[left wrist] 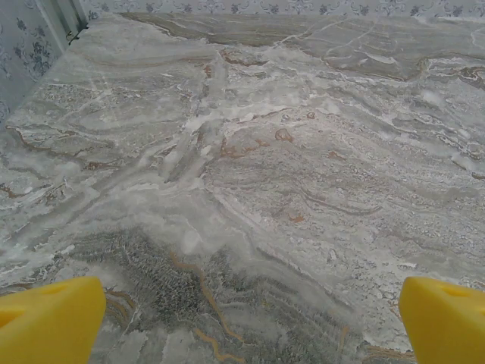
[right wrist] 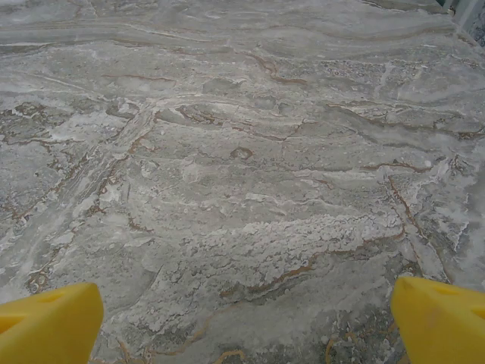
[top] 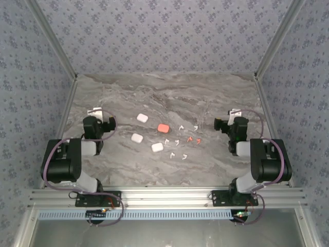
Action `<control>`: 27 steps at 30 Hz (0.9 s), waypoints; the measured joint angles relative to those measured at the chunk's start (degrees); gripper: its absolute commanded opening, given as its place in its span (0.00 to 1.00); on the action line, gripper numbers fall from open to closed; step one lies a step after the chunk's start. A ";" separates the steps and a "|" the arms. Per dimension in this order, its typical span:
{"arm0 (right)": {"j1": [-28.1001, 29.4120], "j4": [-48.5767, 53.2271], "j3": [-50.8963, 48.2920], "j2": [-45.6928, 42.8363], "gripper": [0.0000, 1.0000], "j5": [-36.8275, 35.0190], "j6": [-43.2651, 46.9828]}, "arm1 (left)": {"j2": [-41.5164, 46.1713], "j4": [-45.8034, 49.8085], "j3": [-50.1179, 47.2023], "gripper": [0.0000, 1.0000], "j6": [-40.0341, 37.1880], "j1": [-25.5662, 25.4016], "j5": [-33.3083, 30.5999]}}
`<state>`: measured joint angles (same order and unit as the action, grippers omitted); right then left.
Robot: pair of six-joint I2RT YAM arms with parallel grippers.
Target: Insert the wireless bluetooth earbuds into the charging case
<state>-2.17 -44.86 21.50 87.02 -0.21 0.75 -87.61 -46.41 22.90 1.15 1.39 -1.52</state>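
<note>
Top external shows us tiny white and coral-red stemmed earbuds (top: 176, 141) loose on the grey marble table (top: 169, 92) beside rounded plastic charging cases (top: 157, 147), midway between our arms, likely so either reaches them, while left gripper (left wrist: 250, 303) and right gripper (right wrist: 246, 307) stand spread, empty.

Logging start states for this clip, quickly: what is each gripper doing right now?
The left gripper is open, holding nothing.
The right gripper is open, holding nothing.
</note>
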 measured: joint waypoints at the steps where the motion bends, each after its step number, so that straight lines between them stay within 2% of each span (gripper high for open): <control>1: 0.00 0.00 0.00 0.00 1.00 0.00 0.00 | 0.00 0.00 0.00 0.99 0.00 0.00 0.00; 21: -0.59 0.15 0.07 -0.02 1.00 1.14 -0.02 | 0.15 0.39 0.00 0.99 0.00 0.00 -0.02; 24: -0.81 4.55 1.49 -1.81 1.00 1.44 -0.02 | 3.43 4.00 0.00 0.99 0.02 0.00 -0.48; 27: -0.79 9.70 3.39 -6.86 1.00 1.95 0.24 | 11.08 8.72 0.04 0.99 0.46 -0.37 -1.31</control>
<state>-2.96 -35.16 24.88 80.16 1.74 0.99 -76.53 -37.69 22.94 1.61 1.02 -2.83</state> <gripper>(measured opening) 0.999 0.993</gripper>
